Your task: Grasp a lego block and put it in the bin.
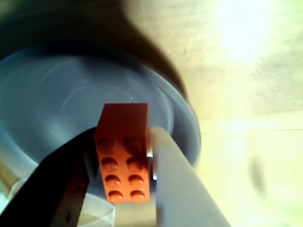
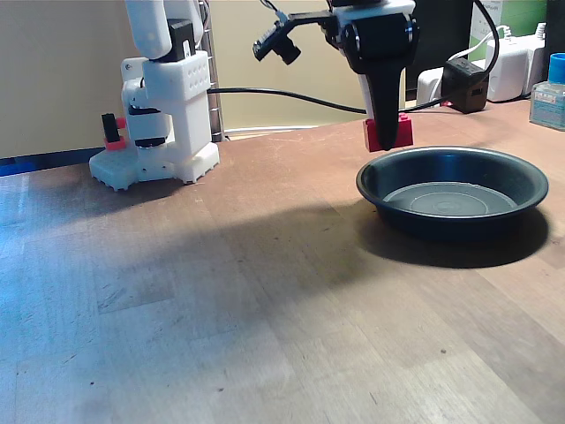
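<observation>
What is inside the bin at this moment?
Nothing lies in the bin: its ringed bottom is bare in the fixed view. The lego block hangs above its far-left rim, clamped in the pincer. The near wall hides a bottom strip.

wooden table (image 2: 221,291) | on it: bin (image 2: 452,193) right, white robot base (image 2: 159,159) left rear

One lego block (image 2: 389,133) is in the scene, and one bin (image 2: 452,191) at the right of the fixed view. One robot arm base (image 2: 163,124) stands far left. One blue-capped bottle (image 2: 549,92) sits at the far right edge.
</observation>
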`<action>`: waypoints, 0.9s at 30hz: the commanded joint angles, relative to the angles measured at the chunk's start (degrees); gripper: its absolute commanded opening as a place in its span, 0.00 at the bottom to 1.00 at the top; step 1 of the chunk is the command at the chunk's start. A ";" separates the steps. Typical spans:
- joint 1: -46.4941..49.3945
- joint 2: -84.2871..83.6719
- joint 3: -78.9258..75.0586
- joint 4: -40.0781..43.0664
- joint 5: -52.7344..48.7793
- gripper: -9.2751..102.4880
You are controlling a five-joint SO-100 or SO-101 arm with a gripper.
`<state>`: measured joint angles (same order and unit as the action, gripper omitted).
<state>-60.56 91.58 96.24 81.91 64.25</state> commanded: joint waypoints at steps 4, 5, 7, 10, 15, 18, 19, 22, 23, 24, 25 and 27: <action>0.18 -9.23 -14.24 0.00 2.99 0.08; 0.18 -10.81 -16.26 0.00 3.78 0.08; 0.18 -13.62 -19.78 0.00 4.75 0.08; 0.53 -16.61 -23.91 0.09 5.63 0.08; 2.72 -19.42 -25.75 0.09 3.69 0.08; 3.87 -19.16 -24.87 0.62 0.09 0.09; 4.13 -19.07 -24.96 2.11 -1.41 0.09; 4.57 -18.90 -25.75 7.47 -7.29 0.10; 4.57 -18.90 -25.75 8.70 -8.44 0.12; 4.57 -18.90 -25.75 9.49 -9.14 0.14; 4.57 -18.90 -25.75 9.93 -9.40 0.15; 4.57 -18.90 -25.75 10.28 -9.49 0.17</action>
<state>-55.72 71.72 72.60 91.23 55.55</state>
